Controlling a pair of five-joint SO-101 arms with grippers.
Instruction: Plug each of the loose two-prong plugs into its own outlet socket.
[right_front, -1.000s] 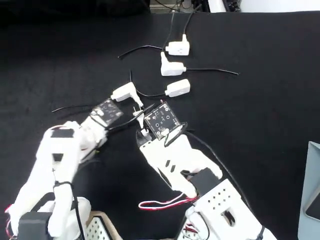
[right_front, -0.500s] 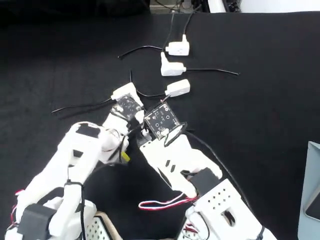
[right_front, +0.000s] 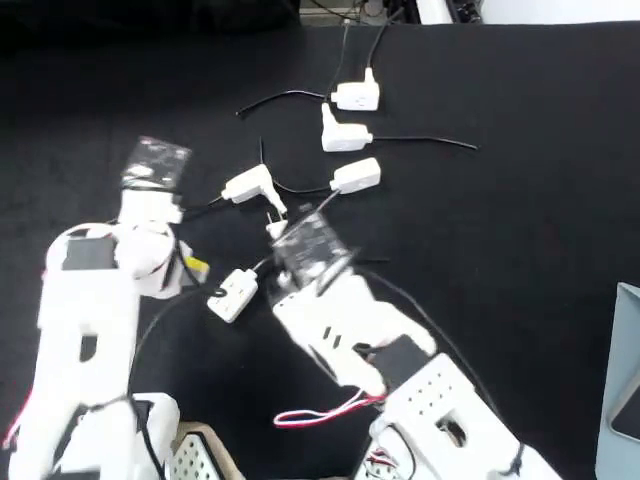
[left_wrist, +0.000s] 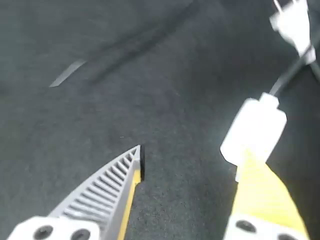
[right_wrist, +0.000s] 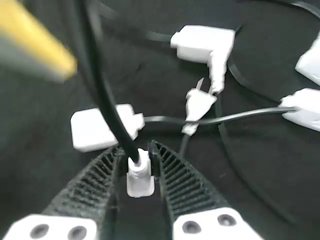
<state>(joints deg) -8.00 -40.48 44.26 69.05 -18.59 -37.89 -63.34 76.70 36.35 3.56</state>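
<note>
My right gripper (right_wrist: 136, 150) is shut on a small white plug (right_wrist: 138, 176) with a black cable; in the high view it (right_front: 280, 270) sits mid-table. Just ahead of it lies a white outlet socket (right_wrist: 97, 131) (right_front: 232, 295). My left gripper (left_wrist: 192, 155) is open and holds nothing, its yellow-taped finger beside that socket (left_wrist: 255, 132); from above it (right_front: 188, 266) is left of the socket. A loose two-prong plug (right_front: 250, 186) (right_wrist: 200, 102) lies farther back. Four more white socket blocks (right_front: 355, 176) (right_front: 345, 136) (right_front: 356, 97) lie behind it.
Thin black cables (right_front: 420, 141) trail over the black cloth (right_front: 520, 200) between the blocks. A grey box edge (right_front: 622, 400) stands at the right border. Red and white wires (right_front: 315, 410) loop near the right arm's base.
My left arm has swung back to the left, away from the white socket it held. A white socket now lies between the arms. The right gripper shifted slightly.
</note>
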